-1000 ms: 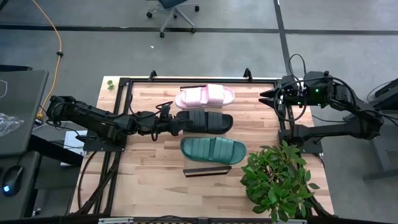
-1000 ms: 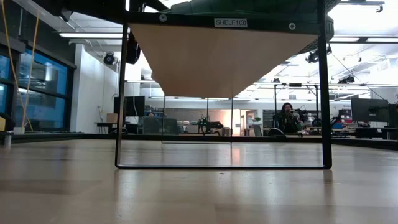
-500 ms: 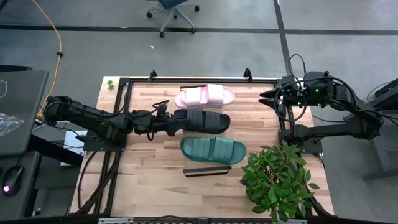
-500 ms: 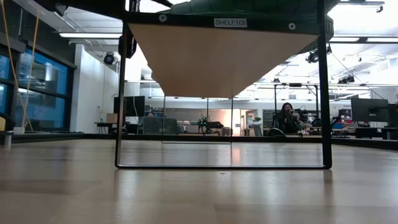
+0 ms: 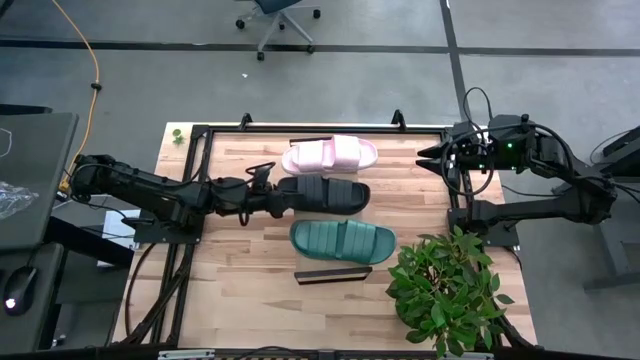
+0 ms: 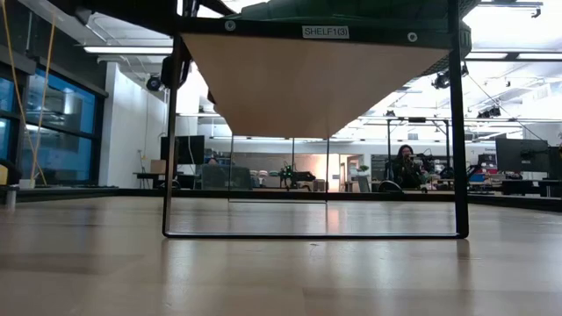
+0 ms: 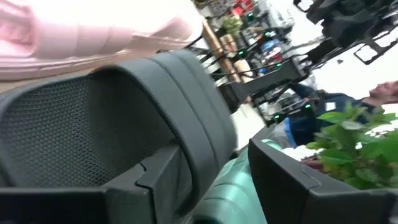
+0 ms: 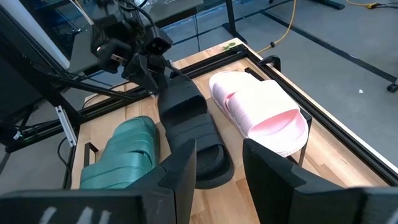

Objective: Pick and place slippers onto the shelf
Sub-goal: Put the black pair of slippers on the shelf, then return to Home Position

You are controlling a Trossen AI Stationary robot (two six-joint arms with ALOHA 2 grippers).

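Pink slipper [image 5: 330, 154], black slipper [image 5: 325, 194] and teal slipper [image 5: 343, 241] all lie on the shelf [image 5: 230, 215], side by side; placement appears nearly complete; left gripper [image 5: 279, 197] fingers straddle the black slipper's heel, release pending; right gripper [image 5: 430, 153] waits at the worktop edge, fingers narrowly apart, empty.
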